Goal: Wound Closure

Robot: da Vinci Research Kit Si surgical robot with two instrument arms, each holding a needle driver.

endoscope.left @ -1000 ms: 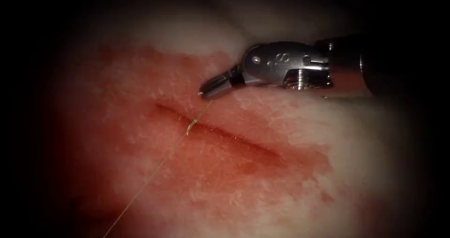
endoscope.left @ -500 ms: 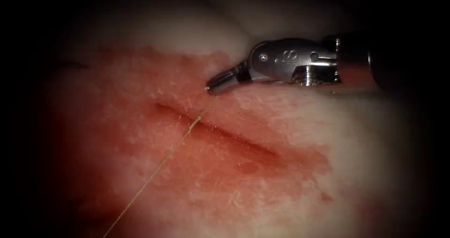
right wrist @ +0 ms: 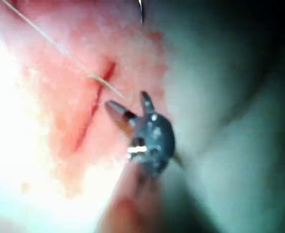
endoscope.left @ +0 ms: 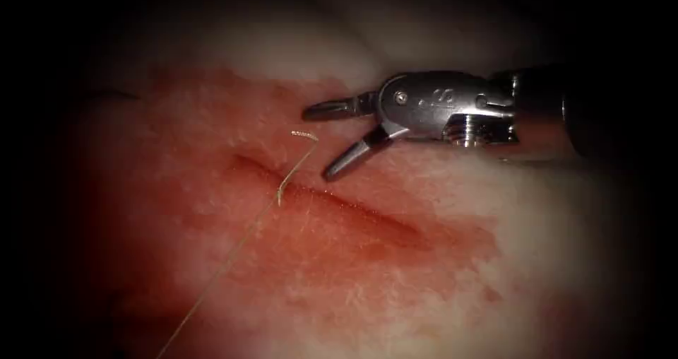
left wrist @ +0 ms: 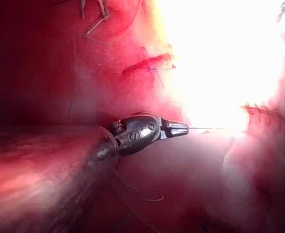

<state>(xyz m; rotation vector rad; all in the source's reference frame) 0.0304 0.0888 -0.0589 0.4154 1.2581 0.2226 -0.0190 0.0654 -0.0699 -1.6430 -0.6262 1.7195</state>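
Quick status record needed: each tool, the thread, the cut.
right tool: silver needle driver, jaws open, holds nothing, above the cut
left tool: dark metal needle driver, jaws shut on the thread
thread: fine pale thread, runs from lower left across the cut; free end lies beside the open jaws
cut: dark red cut in pink tissue, unclosed
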